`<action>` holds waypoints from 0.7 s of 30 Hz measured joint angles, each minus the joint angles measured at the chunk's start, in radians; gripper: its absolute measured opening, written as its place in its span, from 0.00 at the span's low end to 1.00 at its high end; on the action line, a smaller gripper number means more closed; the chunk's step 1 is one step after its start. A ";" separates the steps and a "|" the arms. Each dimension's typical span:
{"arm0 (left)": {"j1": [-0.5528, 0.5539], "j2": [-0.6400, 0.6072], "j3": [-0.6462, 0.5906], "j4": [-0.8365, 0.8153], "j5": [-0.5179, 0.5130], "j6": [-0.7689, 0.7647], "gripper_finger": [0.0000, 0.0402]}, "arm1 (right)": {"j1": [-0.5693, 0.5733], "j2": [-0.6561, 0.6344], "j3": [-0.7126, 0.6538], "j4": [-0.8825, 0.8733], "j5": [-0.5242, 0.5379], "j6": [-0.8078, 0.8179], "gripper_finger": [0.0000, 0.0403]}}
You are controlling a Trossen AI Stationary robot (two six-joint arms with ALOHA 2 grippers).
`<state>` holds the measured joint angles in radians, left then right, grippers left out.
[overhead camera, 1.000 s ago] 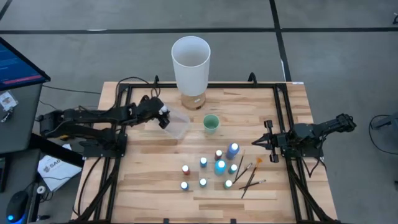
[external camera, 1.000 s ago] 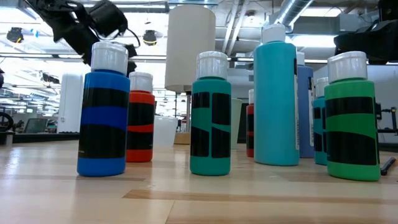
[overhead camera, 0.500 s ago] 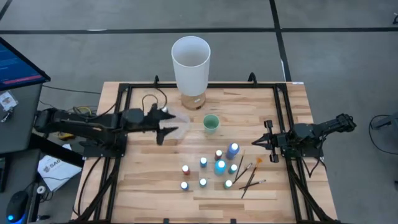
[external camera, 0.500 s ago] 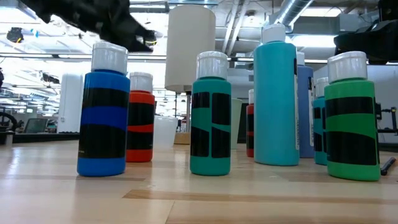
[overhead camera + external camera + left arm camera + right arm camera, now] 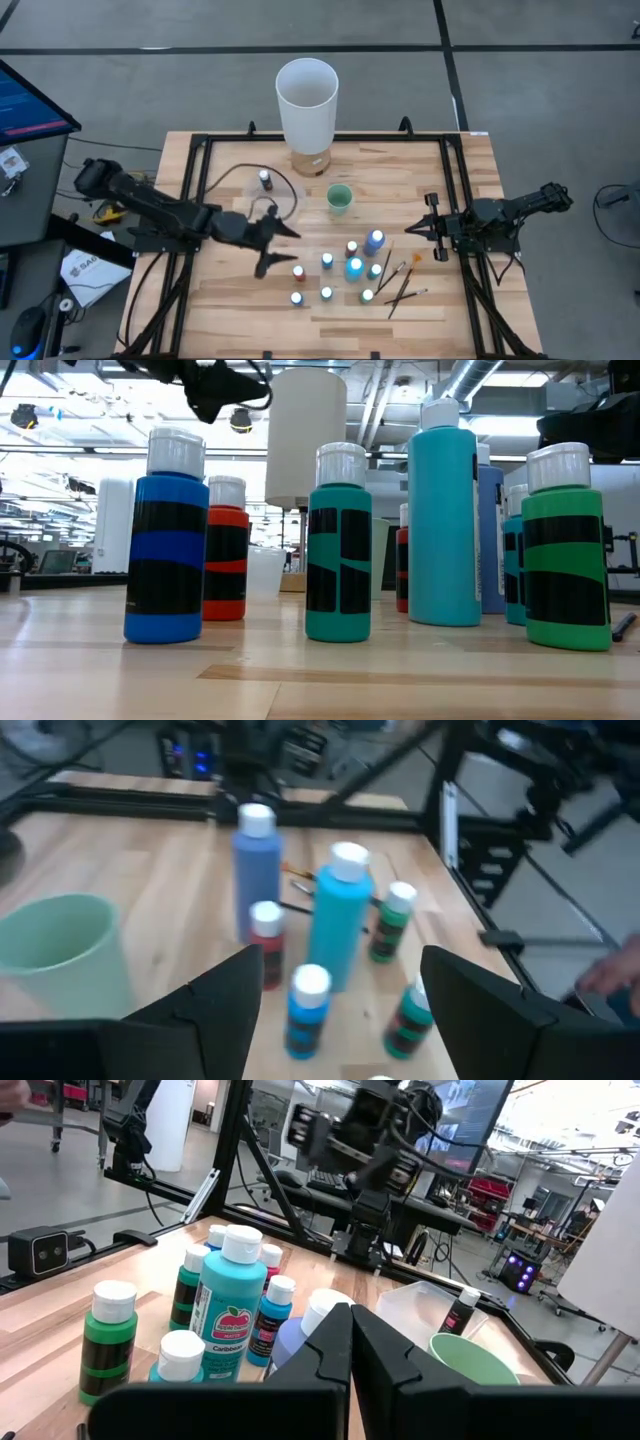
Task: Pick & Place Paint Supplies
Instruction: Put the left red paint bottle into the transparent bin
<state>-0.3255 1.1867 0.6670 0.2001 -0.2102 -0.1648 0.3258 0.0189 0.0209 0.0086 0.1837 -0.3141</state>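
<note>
Several white-capped paint bottles [image 5: 340, 270] stand in a cluster near the table's middle front; close up they are the bottles [image 5: 338, 540] in the low view. Thin brushes [image 5: 402, 283] lie flat to their right. One dark small bottle [image 5: 265, 180] stands upright in a clear tub [image 5: 280, 200]. My left gripper [image 5: 277, 250] hovers open just left of the cluster, pointing at it; ahead of its spread fingers [image 5: 225, 1000] stand the bottles [image 5: 338, 925]. My right gripper [image 5: 415, 229] waits shut at the right, its closed fingers [image 5: 350, 1335] holding nothing.
A tall white cylinder [image 5: 307, 100] stands at the far middle, a small green cup [image 5: 340, 198] in front of it. Black frame rails [image 5: 190, 200] run along the table's left, right and far sides. Bare wood lies at the near left.
My left gripper has swung from over the clear tub toward the table's near edge and the bottle cluster, staying open and tipping from pointing down to nearly level. The dark bottle stays upright in the tub, now uncovered.
</note>
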 joint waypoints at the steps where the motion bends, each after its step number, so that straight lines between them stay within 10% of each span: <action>1: -0.011 0.022 0.014 0.001 0.000 0.001 0.64 | 0.000 0.000 0.000 0.000 0.000 0.000 0.00; 21: -0.108 0.281 0.038 0.025 -0.029 0.077 0.64 | 0.000 0.000 0.000 0.000 0.000 0.000 0.00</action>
<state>-0.4332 1.4677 0.7048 0.2249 -0.2394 -0.0878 0.3257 0.0188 0.0208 0.0086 0.1837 -0.3143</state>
